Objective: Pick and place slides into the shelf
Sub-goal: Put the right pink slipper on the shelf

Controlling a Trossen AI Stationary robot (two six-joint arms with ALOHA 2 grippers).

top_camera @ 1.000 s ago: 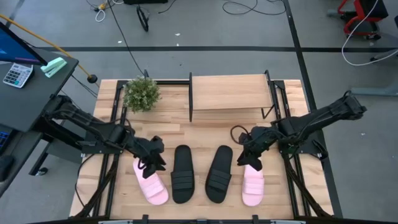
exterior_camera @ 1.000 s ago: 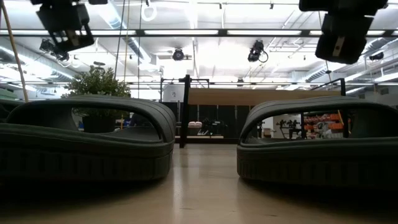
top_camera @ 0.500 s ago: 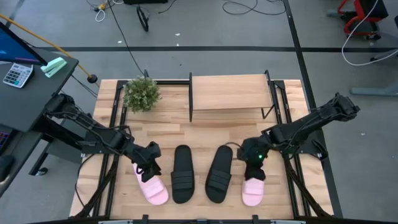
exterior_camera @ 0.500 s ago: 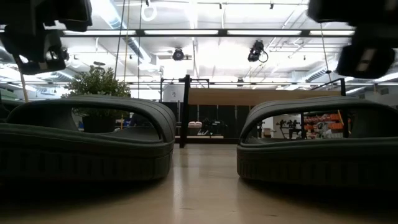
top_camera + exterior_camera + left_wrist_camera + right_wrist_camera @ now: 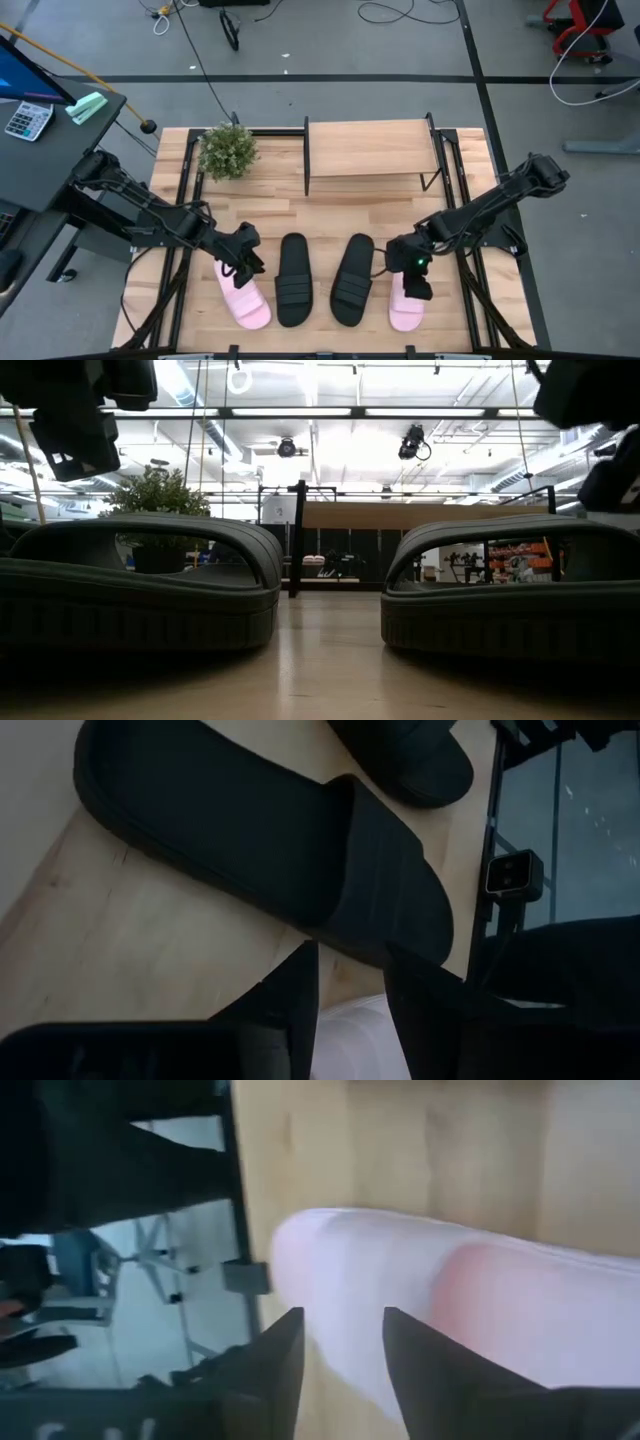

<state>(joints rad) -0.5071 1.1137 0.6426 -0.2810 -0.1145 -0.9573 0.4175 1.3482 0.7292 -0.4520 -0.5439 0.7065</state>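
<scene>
Along the table's near edge four slides lie in a row: a left pink slide (image 5: 243, 298), two black slides (image 5: 293, 280) in the middle, a right pink slide (image 5: 405, 303); the left gripper (image 5: 246, 265) and right gripper (image 5: 415, 282) each hover over a pink slide, fingers narrowly parted, holding nothing; bare wood separates the row from the shelf (image 5: 368, 150) at the far edge.

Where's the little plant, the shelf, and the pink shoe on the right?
plant (image 5: 228, 151), high view, middle of its leaves.
shelf (image 5: 368, 147), high view, its top board.
right pink slide (image 5: 403, 311), high view, its bare toe end.
</scene>
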